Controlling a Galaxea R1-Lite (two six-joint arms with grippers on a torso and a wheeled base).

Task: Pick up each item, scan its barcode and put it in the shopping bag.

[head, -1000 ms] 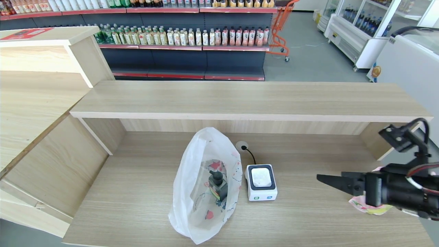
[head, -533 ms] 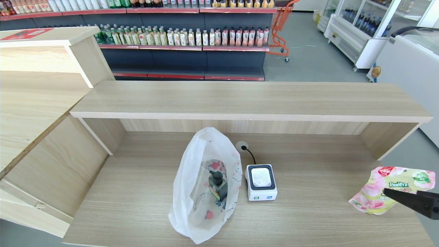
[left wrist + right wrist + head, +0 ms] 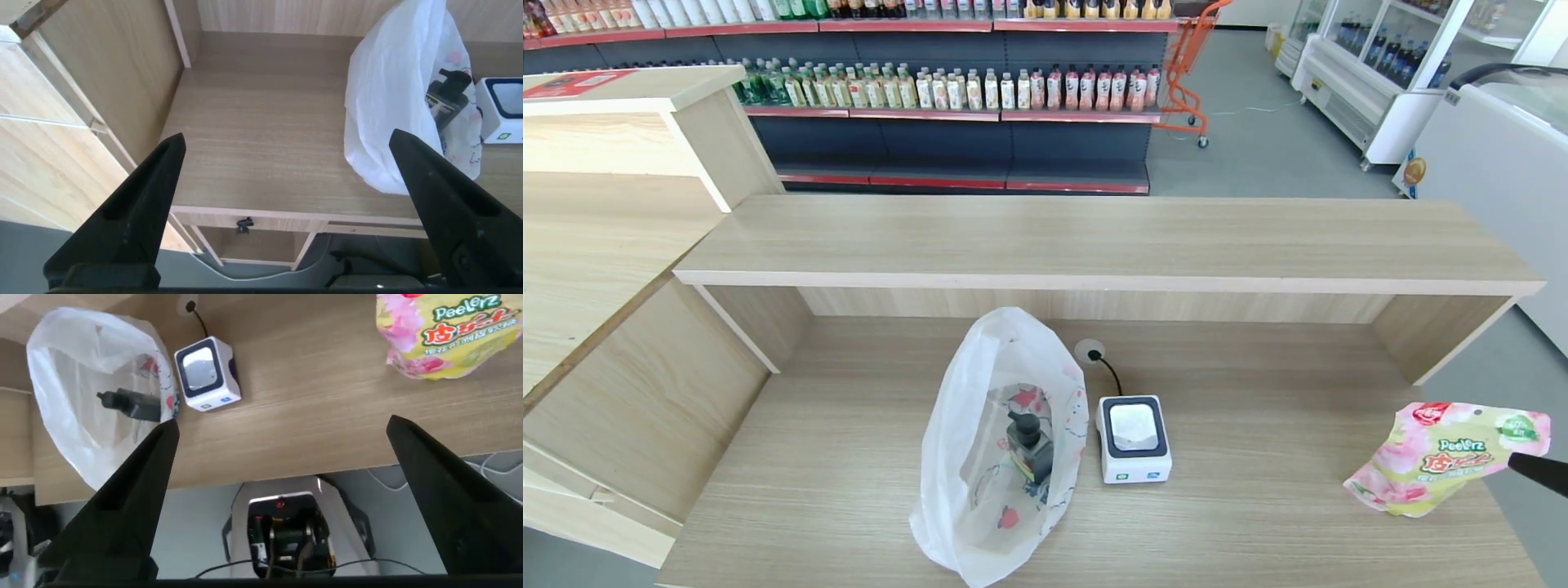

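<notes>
A white plastic shopping bag (image 3: pixel 980 457) stands open near the middle of the wooden counter (image 3: pixel 1258 506), with a dark bottle-like item (image 3: pixel 1029 445) inside it. Just to its right sits the white barcode scanner (image 3: pixel 1134 437), window up. A pink and green snack pouch (image 3: pixel 1445 457) lies flat at the counter's right end. One dark fingertip (image 3: pixel 1539 474) of my right gripper pokes in beside the pouch. My right gripper (image 3: pixel 282 506) is open and holds nothing, off the counter's front edge, with the pouch (image 3: pixel 441 335) beyond it. My left gripper (image 3: pixel 286 212) is open and holds nothing, at the counter's front left, left of the bag (image 3: pixel 409 90).
A raised wooden ledge (image 3: pixel 1094 245) runs along the back of the counter, and a side wall (image 3: pixel 645 408) closes the left. The scanner's cable runs to a grommet hole (image 3: pixel 1089 351) behind it. Store shelves with bottles (image 3: pixel 947 90) stand far behind.
My right arm has pulled back to the right, uncovering the pouch; just a fingertip remains in the head view. The head camera has shifted slightly. Bag, scanner and pouch stay put.
</notes>
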